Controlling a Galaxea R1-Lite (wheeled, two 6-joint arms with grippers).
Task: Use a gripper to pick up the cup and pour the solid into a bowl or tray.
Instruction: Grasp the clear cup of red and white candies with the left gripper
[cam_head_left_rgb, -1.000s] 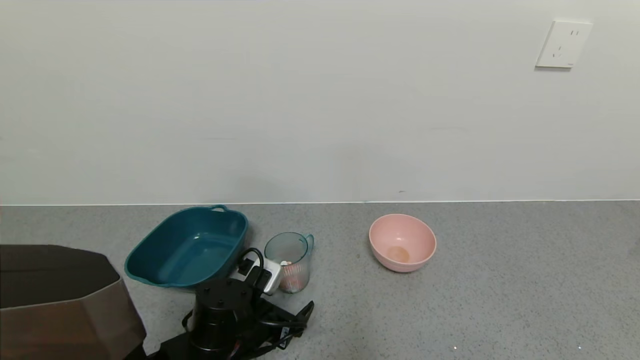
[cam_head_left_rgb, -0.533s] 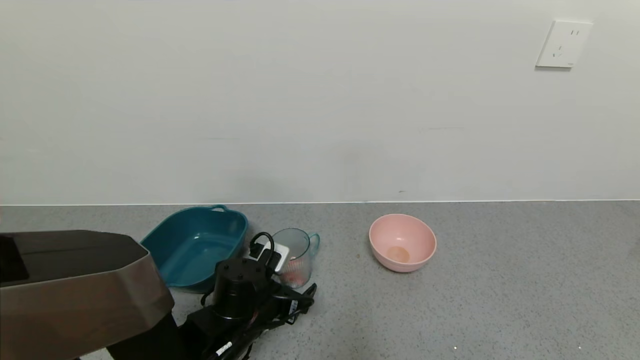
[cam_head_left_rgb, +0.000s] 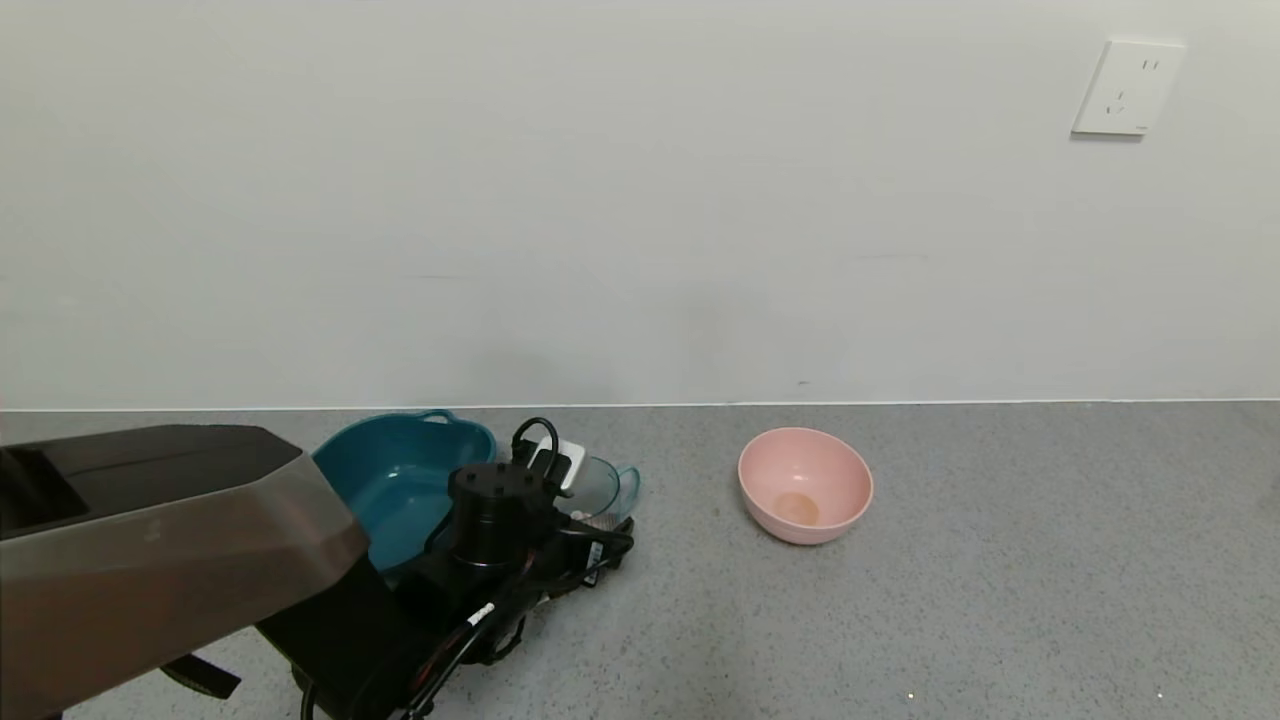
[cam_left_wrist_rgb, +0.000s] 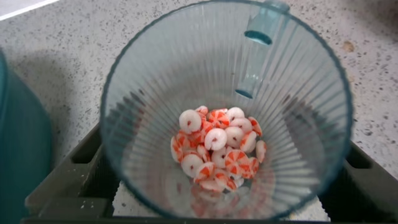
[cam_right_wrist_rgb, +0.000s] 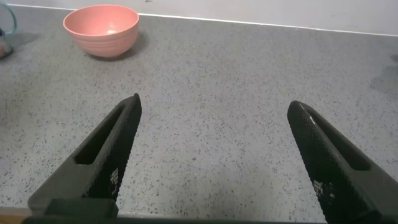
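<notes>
Left gripper (cam_left_wrist_rgb: 217, 211): on my head camera its arm reaches in from the lower left, between the teal tray and the pink bowl. My left wrist camera looks straight down into the cup, with one dark finger (cam_left_wrist_rgb: 68, 186) on each side of the cup wall. I read that as open around the cup.

Cup (cam_head_left_rgb: 598, 488): transparent, blue-tinted, ribbed, mostly hidden behind the left wrist on the head camera. It sits just beside the teal tray, on the side toward the bowl. Its loop handle (cam_head_left_rgb: 628, 484) points toward the bowl. Whether its base touches the counter I cannot tell.

Solid (cam_left_wrist_rgb: 217, 149): small round white pieces with orange-red markings, piled together at the bottom of the cup.

Bowl (cam_head_left_rgb: 805, 485): pale pink, upright on the grey speckled counter (cam_head_left_rgb: 1000, 560), well apart from the cup on the robot's right. From here I see nothing in it but a darker patch at the bottom.

Teal tray (cam_head_left_rgb: 400, 480): oblong, with a handle at its far end, partly covered by the left arm.

Right gripper (cam_right_wrist_rgb: 217, 155): off my head camera. Its own wrist camera shows the two black fingers spread wide, grasping nothing, above bare counter, with the bowl well ahead of it.

Wall socket (cam_head_left_rgb: 1127, 88): white plate, high on the wall to the right.
</notes>
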